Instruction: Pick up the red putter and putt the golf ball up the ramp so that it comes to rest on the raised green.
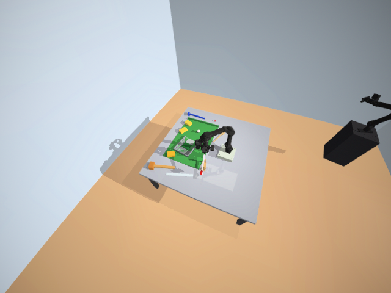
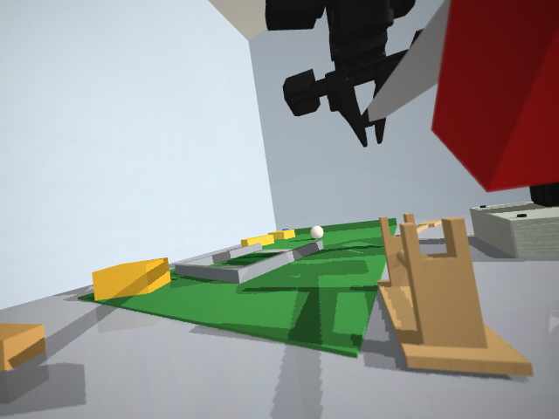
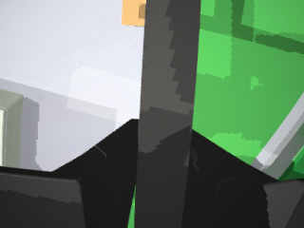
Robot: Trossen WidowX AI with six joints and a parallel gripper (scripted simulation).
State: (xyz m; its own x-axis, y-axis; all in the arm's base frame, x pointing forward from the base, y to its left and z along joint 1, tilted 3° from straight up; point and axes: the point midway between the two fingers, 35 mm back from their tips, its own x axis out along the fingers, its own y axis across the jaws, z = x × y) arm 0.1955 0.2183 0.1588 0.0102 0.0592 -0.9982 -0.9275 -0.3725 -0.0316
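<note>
My gripper (image 1: 204, 150) (image 2: 369, 133) (image 3: 155, 129) is shut on the dark grip of the red putter. The putter's grey shaft (image 2: 399, 87) (image 3: 167, 57) slopes away from the fingers to its red head (image 1: 201, 172) (image 2: 500, 90), which hangs in the air above the table. The white golf ball (image 1: 198, 130) (image 2: 316, 231) rests on the green mat (image 1: 201, 126) (image 2: 271, 306) (image 3: 254, 89), beyond the grey-framed raised green (image 1: 184, 146) (image 2: 244, 266). The wooden putter stand (image 1: 204, 164) (image 2: 433, 288) stands empty at the mat's edge.
Yellow blocks (image 1: 188, 122) (image 1: 182, 129) (image 1: 170, 154) (image 2: 128, 277) sit on the mat. A wooden mallet (image 1: 153, 165) (image 2: 20, 342) and a white bar (image 1: 179, 174) lie near the table's front left. A blue tool (image 1: 195, 116) lies at the back. The arm's base (image 1: 227, 154) (image 2: 514, 230) stands right of the mat.
</note>
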